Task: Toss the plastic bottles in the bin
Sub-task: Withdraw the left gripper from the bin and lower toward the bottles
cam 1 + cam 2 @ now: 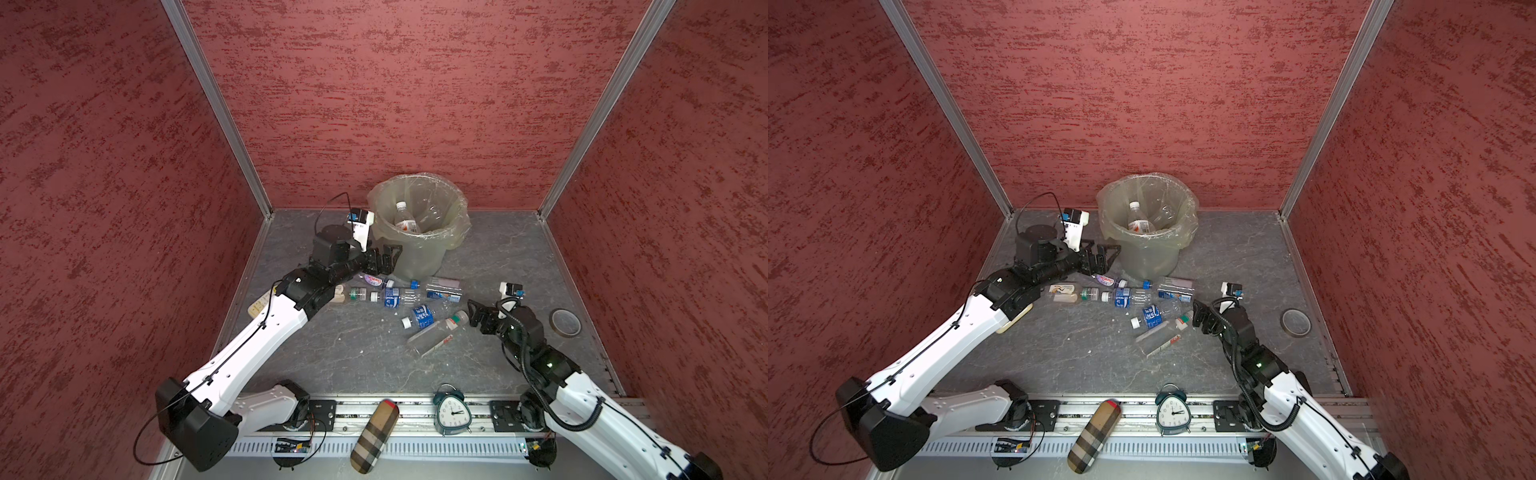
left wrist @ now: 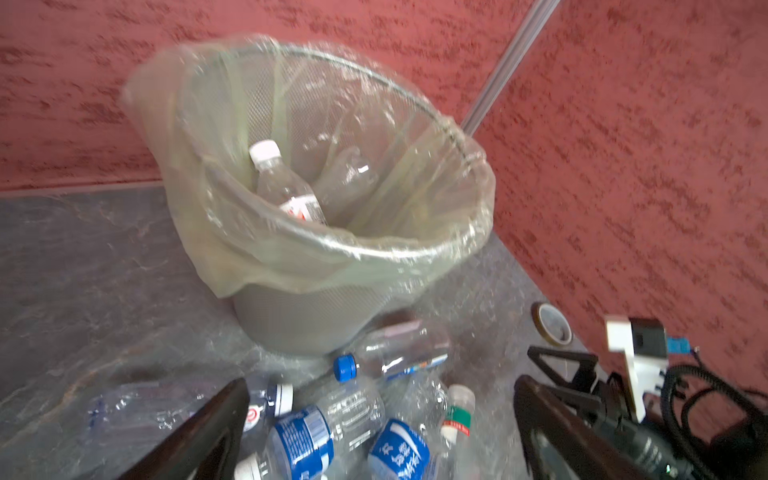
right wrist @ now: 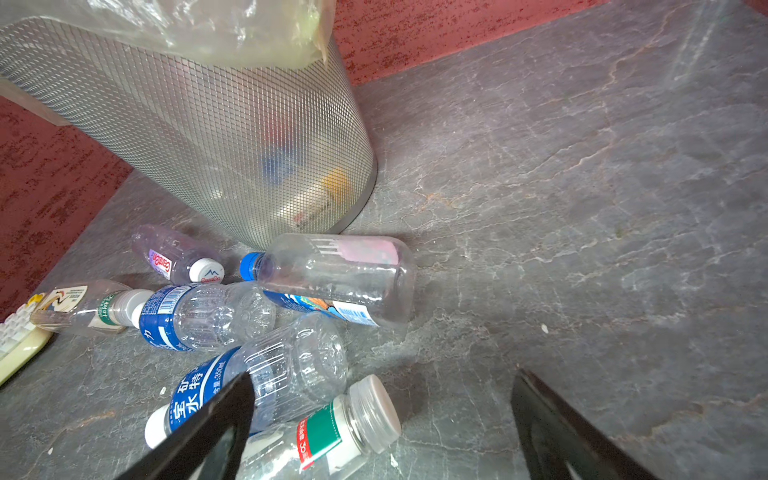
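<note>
Your left claw gapes wide, empty, beside the bin. Your right claw, wide and empty too, sits by the nearest of 6 loose bottles. The bin stands mid back edge of the table, with at least 2 more inside.

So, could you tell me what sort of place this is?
Probably a robot test cell, not a real room: red textured panels in metal framing enclose a small slate-look floor, both arms are mounted on a rail, and the plastic bottles and bin look staged.
</note>
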You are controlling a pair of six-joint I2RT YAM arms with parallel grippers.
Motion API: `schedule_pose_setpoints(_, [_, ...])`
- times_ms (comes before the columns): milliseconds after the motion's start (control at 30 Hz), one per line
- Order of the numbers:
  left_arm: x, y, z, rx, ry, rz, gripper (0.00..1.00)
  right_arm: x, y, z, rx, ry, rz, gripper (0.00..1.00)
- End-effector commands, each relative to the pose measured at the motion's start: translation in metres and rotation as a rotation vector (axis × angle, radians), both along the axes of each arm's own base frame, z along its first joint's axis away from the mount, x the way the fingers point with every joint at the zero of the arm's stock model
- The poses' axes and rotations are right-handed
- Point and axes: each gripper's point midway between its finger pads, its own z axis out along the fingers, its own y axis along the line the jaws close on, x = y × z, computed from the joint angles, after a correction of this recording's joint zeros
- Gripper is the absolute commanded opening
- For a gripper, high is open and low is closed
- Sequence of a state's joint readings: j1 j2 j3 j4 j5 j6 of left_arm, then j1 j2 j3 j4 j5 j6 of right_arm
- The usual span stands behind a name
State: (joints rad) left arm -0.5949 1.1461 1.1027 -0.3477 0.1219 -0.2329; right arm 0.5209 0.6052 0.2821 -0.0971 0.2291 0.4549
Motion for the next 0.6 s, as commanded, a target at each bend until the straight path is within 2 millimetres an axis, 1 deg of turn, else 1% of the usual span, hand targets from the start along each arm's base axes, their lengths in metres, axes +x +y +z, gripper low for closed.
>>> schedule_pose_setpoints(0, [-0.019, -0.005, -0.013, 0.08, -0.027, -0.046, 0.99, 0.002, 0.002, 0.016, 0.024, -0.051, 0.008, 0.98])
schedule_pose_setpoints(100, [-0.034, -0.017, -0.031, 0.128, -0.014, -0.095, 1.0, 0.003, 0.002, 0.015, 0.02, -0.046, 0.003, 0.98])
schedule_pose_setpoints(267, [-0.055, -0.031, -0.066, 0.204, 0.052, -0.161, 1.0, 0.004, -0.002, 0.013, 0.017, -0.039, -0.021, 0.98])
schedule_pose_setpoints(400, [-0.069, -0.043, -0.084, 0.216, 0.069, -0.204, 1.0, 0.004, -0.003, 0.013, 0.015, -0.042, -0.029, 0.98])
schedule_pose_setpoints(567, [-0.086, -0.068, -0.113, 0.245, 0.123, -0.275, 1.0, 0.001, 0.0, 0.019, 0.028, -0.07, -0.001, 0.98])
